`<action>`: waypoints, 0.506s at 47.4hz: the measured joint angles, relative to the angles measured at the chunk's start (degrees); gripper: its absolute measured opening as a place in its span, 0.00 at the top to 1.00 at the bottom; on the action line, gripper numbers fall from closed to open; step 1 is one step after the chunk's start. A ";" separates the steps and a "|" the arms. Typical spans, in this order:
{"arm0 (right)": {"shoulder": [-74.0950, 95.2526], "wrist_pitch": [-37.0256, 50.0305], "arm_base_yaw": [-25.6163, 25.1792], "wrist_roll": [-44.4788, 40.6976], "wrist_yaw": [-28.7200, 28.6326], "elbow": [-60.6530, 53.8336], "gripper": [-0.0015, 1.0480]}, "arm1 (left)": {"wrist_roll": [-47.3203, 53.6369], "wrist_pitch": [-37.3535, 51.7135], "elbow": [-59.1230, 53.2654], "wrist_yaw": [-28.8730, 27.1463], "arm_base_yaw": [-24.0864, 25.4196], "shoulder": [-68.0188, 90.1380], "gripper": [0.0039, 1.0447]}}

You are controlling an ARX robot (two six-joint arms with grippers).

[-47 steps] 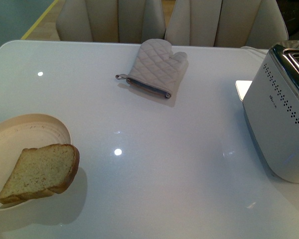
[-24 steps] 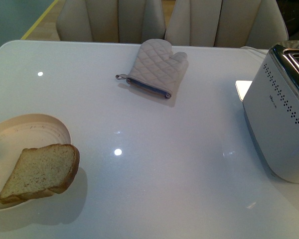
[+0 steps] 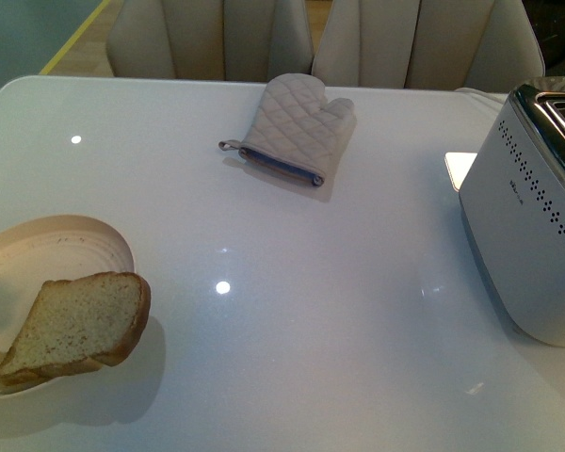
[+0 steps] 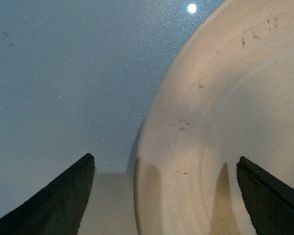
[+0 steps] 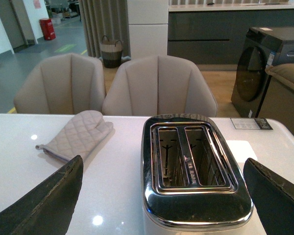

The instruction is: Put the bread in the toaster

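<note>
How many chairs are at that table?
2, side by side beyond the table's far edge: a left chair and a right chair. More may be out of frame.

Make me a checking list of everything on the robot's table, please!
Surface: white glossy table, with light glints on it.
Job's things: bread slice lying on the cream plate, overhanging its rim; white toaster at the right, both slots empty.
Clutter: grey quilted oven mitt at the far side; flat white card beside the toaster.
Grippers: left gripper open, above the plate's rim; right gripper open, facing the toaster.
Cables: a thin white cord at the far edge, behind the toaster.
Surroundings: beige chairs behind the table.
</note>
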 joint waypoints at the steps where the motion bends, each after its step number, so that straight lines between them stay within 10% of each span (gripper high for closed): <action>1: 0.00 0.00 0.00 -0.02 0.00 0.00 0.09 | 0.00 0.00 0.17 -0.02 -0.15 0.33 0.25; 24: 0.00 0.00 0.00 0.00 0.00 0.00 0.09 | -5.05 -7.17 2.67 0.70 -5.18 1.11 0.90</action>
